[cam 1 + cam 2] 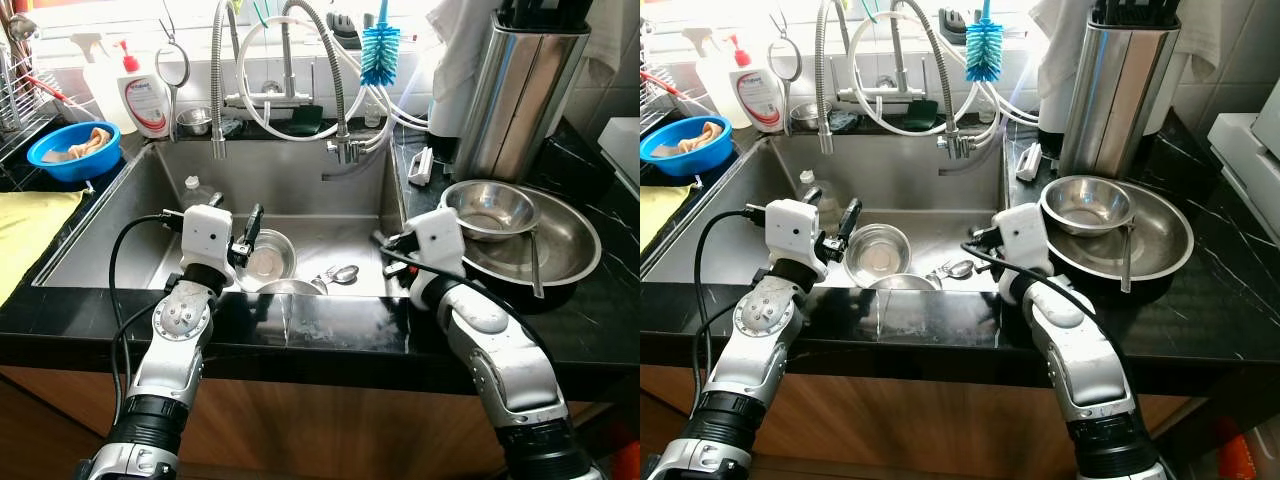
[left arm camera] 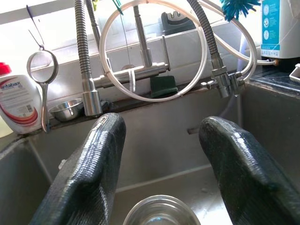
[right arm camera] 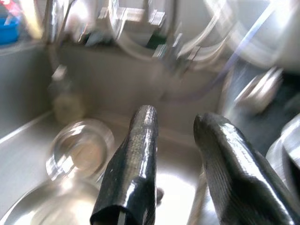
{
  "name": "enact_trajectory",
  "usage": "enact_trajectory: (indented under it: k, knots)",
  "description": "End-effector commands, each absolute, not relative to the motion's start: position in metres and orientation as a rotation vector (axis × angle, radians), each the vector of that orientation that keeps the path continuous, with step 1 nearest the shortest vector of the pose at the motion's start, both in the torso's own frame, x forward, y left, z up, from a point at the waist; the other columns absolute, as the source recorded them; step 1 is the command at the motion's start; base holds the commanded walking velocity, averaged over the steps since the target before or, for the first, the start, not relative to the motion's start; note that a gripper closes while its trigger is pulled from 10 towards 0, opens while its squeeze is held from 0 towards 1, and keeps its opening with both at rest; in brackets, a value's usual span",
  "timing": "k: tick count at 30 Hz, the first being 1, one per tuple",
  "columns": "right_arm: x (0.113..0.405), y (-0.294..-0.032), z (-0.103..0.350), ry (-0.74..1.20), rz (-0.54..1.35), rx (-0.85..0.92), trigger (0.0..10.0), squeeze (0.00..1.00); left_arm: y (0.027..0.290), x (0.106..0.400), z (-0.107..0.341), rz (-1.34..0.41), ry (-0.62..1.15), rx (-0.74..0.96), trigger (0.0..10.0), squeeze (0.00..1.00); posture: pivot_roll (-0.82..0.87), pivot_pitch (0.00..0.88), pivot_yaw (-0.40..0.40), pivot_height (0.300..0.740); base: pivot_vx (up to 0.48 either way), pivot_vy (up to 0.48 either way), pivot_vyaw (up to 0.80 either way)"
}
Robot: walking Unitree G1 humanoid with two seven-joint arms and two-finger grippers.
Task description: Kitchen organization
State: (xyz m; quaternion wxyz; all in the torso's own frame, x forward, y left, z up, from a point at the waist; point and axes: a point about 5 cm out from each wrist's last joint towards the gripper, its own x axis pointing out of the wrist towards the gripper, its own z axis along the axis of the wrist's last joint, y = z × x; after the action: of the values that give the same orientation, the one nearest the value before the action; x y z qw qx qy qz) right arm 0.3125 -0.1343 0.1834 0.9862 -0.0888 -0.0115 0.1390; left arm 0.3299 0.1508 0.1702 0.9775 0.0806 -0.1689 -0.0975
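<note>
A small steel bowl (image 1: pixel 268 255) sits on the sink floor, with the rim of a second bowl (image 1: pixel 285 288) and a spoon (image 1: pixel 340 273) near the front wall. My left gripper (image 1: pixel 238 222) hovers open just left of the small bowl (image 2: pixel 161 211), holding nothing. At the sink's right edge my right gripper (image 1: pixel 384 244) hangs open, its fingers (image 3: pixel 136 154) above the sink floor with nothing between them. On the right counter a large steel bowl (image 1: pixel 570 250) holds a smaller one (image 1: pixel 490 208) and a utensil (image 1: pixel 535 262).
Faucets and looped hoses (image 1: pixel 290 90) hang over the sink's back. A soap bottle (image 1: pixel 148 95), strainer (image 1: pixel 172 65) and blue brush (image 1: pixel 379 45) line the back ledge. A blue bowl (image 1: pixel 72 150) and yellow cloth (image 1: pixel 25 235) lie left; a steel knife block (image 1: pixel 520 90) stands right.
</note>
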Motion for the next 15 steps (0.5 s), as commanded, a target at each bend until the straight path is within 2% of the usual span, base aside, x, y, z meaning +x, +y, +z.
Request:
enact_trajectory:
  k: [1, 4, 7, 8, 9, 10, 13, 15]
  knots:
    - [0.31, -0.136, 0.205, -0.143, 0.242, -0.201, 10.0, 0.0, 0.153, 0.329, 0.171, -0.194, -0.338, 0.184, 10.0, 0.0, -0.07, 0.0, 0.064, 0.74, 0.0, 0.0, 0.0]
    - [0.308, -0.143, 0.212, -0.18, 0.185, -0.179, 10.0, 0.0, 0.152, 0.329, 0.171, -0.194, -0.337, 0.183, 10.0, 0.0, -0.07, 0.0, 0.064, 0.74, 0.0, 0.0, 0.0]
    - [0.299, -0.154, 0.221, -0.262, 0.069, -0.23, 10.0, 0.0, 0.153, 0.329, 0.17, -0.195, -0.334, 0.186, 10.0, 0.0, -0.08, 0.0, 0.068, 0.74, 0.0, 0.0, 0.0]
    - [0.291, -0.16, 0.224, -0.307, 0.0, -0.245, 10.0, 0.38, 0.153, 0.329, 0.17, -0.196, -0.333, 0.187, 10.0, 0.0, -0.08, 0.0, 0.066, 0.74, 0.0, 0.0, 0.0]
    - [0.286, -0.163, 0.223, -0.317, -0.027, -0.242, 10.0, 0.91, 0.153, 0.329, 0.17, -0.197, -0.333, 0.187, 10.0, 0.0, -0.08, 0.0, 0.064, 0.74, 0.0, 0.0, 0.0]
    - [0.28, -0.165, 0.221, -0.314, -0.039, -0.212, 10.0, 1.0, 0.153, 0.329, 0.17, -0.197, -0.333, 0.186, 10.0, 0.0, -0.08, 0.0, 0.064, 0.74, 0.0, 0.0, 0.0]
    - [0.268, -0.17, 0.215, -0.306, -0.069, -0.179, 10.0, 1.0, 0.153, 0.329, 0.17, -0.196, -0.333, 0.186, 10.0, 0.0, -0.08, 0.0, 0.063, 0.74, 0.0, 0.0, 0.0]
    - [0.252, -0.183, 0.208, -0.29, -0.15, -0.189, 10.0, 1.0, 0.152, 0.328, 0.168, -0.201, -0.328, 0.185, 10.0, 0.0, -0.09, 0.0, 0.063, 0.74, 0.0, 0.0, 0.0]
